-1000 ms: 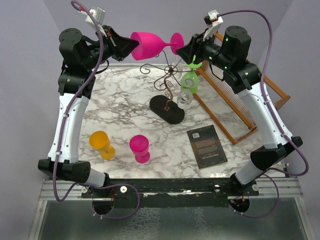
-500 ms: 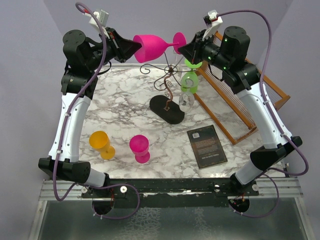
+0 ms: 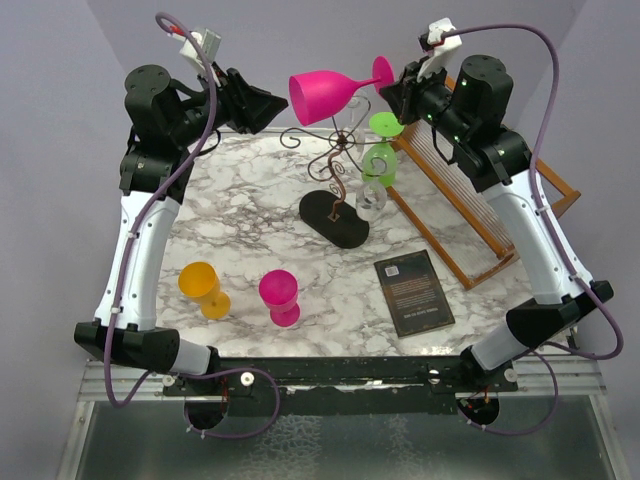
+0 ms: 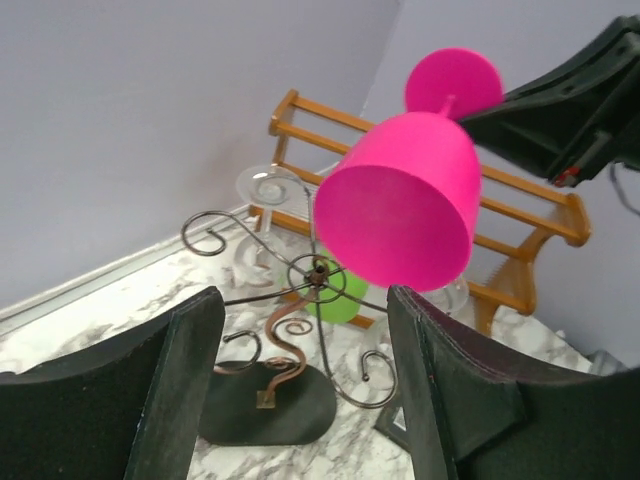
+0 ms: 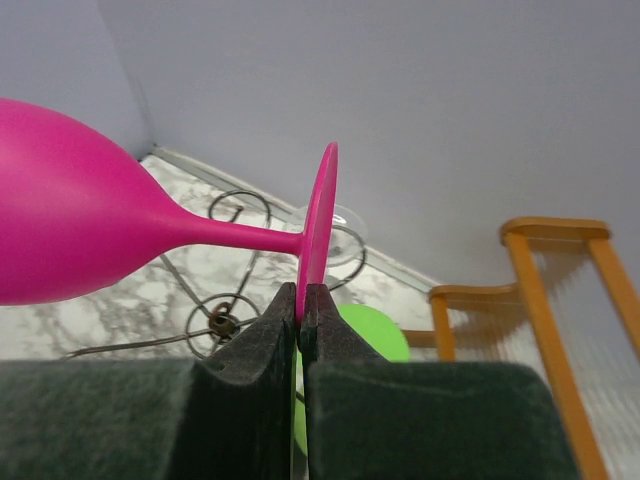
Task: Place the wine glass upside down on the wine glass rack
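Observation:
A pink wine glass [image 3: 325, 94] hangs on its side in the air above the wine glass rack [image 3: 340, 140], a dark wire tree on a black oval base. My right gripper [image 3: 393, 86] is shut on the rim of the glass's round foot [image 5: 318, 215], the edge pinched between the pads. The bowl [image 4: 400, 200] points its mouth toward my left gripper [image 3: 270, 105], which stands open and apart from the glass, nothing between its fingers [image 4: 200, 320]. The rack's hub [image 4: 318, 272] shows below the bowl. A green glass [image 3: 380, 158] and a clear glass [image 3: 372, 198] hang upside down on the rack.
A wooden slatted dish rack [image 3: 470, 210] lies at the right. A dark book [image 3: 412, 290] lies near the front right. An orange glass [image 3: 200, 285] and a second pink glass [image 3: 280, 295] stand at the front left of the marble table [image 3: 250, 200].
The right gripper shut on the glass's foot. The left gripper opened and let go of the bowl. The glass has moved up and to the right with the right arm.

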You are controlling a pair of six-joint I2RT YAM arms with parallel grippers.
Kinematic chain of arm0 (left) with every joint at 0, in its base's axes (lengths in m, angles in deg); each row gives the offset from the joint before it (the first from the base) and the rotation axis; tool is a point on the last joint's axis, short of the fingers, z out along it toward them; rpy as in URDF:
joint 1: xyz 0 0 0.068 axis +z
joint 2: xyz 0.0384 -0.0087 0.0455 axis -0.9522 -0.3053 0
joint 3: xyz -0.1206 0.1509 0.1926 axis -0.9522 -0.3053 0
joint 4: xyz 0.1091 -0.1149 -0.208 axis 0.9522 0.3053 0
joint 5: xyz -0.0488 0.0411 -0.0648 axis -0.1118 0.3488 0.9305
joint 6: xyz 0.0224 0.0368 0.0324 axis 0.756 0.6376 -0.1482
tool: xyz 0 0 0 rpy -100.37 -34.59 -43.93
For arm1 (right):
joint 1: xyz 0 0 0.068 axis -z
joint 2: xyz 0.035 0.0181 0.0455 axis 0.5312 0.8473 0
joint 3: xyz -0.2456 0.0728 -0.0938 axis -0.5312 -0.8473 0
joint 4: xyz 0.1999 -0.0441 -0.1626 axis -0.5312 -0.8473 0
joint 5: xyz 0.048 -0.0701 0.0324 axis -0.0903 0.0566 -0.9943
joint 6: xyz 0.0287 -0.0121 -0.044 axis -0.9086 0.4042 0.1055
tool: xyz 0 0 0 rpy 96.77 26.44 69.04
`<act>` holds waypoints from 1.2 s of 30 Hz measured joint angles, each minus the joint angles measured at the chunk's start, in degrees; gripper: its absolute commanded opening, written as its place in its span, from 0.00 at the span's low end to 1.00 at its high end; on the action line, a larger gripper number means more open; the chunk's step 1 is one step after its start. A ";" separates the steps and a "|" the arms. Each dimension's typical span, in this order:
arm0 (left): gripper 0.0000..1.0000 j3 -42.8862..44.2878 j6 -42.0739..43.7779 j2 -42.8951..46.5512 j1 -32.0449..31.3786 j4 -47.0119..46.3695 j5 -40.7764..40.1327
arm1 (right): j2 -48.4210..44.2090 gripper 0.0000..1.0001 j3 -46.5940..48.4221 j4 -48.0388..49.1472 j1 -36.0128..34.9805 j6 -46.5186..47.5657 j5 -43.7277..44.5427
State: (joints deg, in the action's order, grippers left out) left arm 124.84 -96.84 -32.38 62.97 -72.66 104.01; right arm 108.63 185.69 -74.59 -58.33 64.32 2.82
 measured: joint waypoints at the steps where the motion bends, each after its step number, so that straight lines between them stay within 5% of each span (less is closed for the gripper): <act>1: 0.77 0.00 1.75 0.59 0.00 0.98 -1.25 | -0.85 0.01 -0.48 0.07 0.09 1.75 0.96; 9: 0.97 0.04 15.50 4.33 0.04 8.85 -14.84 | -6.91 0.01 -1.11 -0.74 0.11 16.61 0.37; 20: 0.98 0.13 23.87 4.48 0.85 12.26 -24.70 | -10.34 0.01 -5.86 -13.60 -5.70 36.70 -10.91; 36: 0.98 -0.15 25.29 3.56 1.73 12.04 -26.62 | -7.04 0.01 -15.32 -15.78 -19.65 53.77 7.45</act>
State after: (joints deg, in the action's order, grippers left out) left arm 124.69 -71.55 -28.81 64.69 -60.61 77.39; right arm 101.59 170.37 -90.37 -77.97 118.09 10.28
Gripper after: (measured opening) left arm 0.981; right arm 0.019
